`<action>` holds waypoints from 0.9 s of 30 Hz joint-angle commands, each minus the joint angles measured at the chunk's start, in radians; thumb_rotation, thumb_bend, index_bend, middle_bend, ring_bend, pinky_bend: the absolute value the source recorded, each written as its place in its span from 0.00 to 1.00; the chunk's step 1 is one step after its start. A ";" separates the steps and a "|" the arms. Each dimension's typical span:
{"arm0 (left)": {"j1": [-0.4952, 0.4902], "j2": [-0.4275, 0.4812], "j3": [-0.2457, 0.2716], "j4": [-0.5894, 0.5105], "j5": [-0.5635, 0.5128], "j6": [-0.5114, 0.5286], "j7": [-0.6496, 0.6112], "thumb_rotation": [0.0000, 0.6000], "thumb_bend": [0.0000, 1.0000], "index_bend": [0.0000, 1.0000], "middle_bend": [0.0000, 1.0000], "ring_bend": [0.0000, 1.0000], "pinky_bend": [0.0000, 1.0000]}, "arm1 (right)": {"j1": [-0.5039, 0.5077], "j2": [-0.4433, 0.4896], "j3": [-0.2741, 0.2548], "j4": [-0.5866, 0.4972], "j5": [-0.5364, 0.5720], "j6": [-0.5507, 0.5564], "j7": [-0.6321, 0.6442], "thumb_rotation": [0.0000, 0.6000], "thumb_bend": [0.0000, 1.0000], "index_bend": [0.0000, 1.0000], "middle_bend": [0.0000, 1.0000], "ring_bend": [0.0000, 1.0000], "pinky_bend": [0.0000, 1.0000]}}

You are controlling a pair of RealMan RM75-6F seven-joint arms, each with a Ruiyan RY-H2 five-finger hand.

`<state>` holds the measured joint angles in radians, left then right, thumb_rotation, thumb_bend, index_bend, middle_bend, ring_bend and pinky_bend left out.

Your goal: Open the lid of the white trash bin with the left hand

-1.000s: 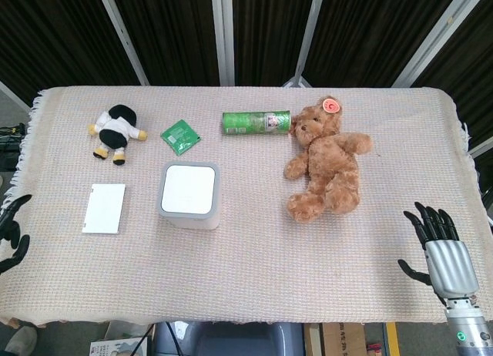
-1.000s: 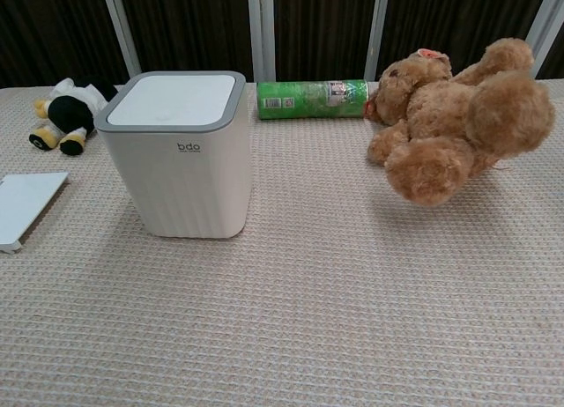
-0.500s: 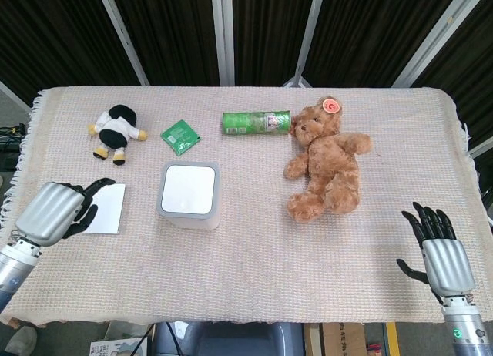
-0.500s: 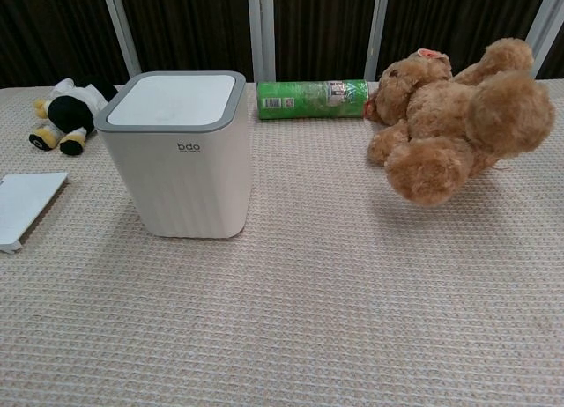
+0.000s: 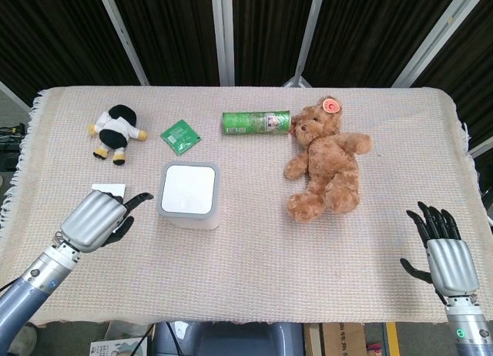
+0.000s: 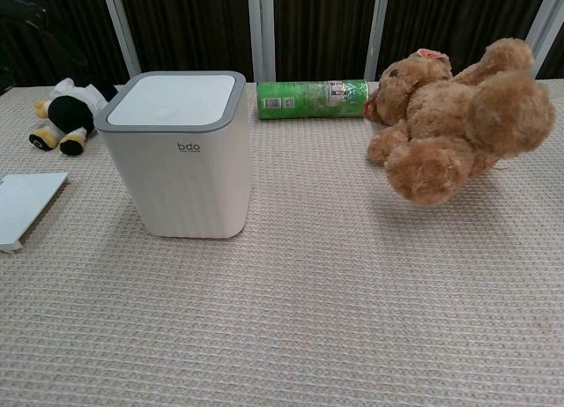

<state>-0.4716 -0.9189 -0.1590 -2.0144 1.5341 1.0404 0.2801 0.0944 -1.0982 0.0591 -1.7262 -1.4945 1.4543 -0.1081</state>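
the left hand (image 5: 98,217) hovers above the near-left part of the table, just beside the white trash bin (image 5: 189,195) and over a flat white card (image 5: 102,190) that lies on the cloth. it holds nothing; its fingers look loosely bent with the tips pointing toward the bin, apart from it, and how wide they are spread is hard to read from above. in the chest view only a dark sliver shows at the top left corner, too little to name.

the bin stands upright left of centre on the woven cloth (image 5: 254,263), with its lid (image 6: 174,99) shut flat inside a grey rim. it looks like thin, rigid plastic, so probably light and smooth; a sideways shove could slide or tip the whole thing rather than move the lid. i judge the lid to be a press-to-pop or hinged panel, so the best contact is a fingertip pressed straight down on the top near one edge, not a grasp around the ribbed walls. which edge carries the hinge cannot be told.

the right hand (image 5: 444,252) is at the near-right edge of the table, fingers extended and spread, holding nothing, well apart from the brown teddy bear (image 5: 325,159).
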 commanded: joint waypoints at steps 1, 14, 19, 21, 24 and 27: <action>-0.023 -0.023 -0.006 -0.002 -0.026 -0.020 0.025 1.00 0.75 0.24 0.83 0.68 0.70 | -0.002 0.003 -0.001 0.003 0.000 0.001 0.003 1.00 0.19 0.15 0.04 0.00 0.00; -0.114 -0.082 -0.030 -0.019 -0.158 -0.095 0.143 1.00 0.74 0.24 0.83 0.68 0.71 | -0.005 0.012 -0.004 0.013 0.004 -0.002 0.018 1.00 0.19 0.15 0.04 0.00 0.00; -0.137 -0.099 -0.022 -0.041 -0.194 -0.110 0.193 1.00 0.74 0.24 0.83 0.68 0.71 | -0.008 0.017 -0.006 0.014 0.000 0.002 0.025 1.00 0.19 0.15 0.04 0.00 0.00; -0.142 -0.103 -0.017 -0.045 -0.204 -0.111 0.206 1.00 0.74 0.24 0.83 0.68 0.71 | -0.010 0.019 -0.006 0.015 -0.003 0.007 0.028 1.00 0.19 0.15 0.04 0.00 0.00; -0.145 -0.109 -0.008 -0.047 -0.217 -0.106 0.226 1.00 0.74 0.24 0.83 0.68 0.70 | -0.013 0.022 -0.007 0.016 -0.006 0.012 0.037 1.00 0.19 0.15 0.04 0.00 0.00; -0.148 -0.115 -0.002 -0.043 -0.228 -0.103 0.239 1.00 0.74 0.24 0.83 0.68 0.71 | -0.015 0.024 -0.006 0.019 -0.006 0.014 0.042 1.00 0.19 0.15 0.04 0.00 0.00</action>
<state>-0.6184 -1.0311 -0.1628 -2.0591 1.3085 0.9358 0.5157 0.0798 -1.0740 0.0526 -1.7076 -1.5005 1.4678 -0.0659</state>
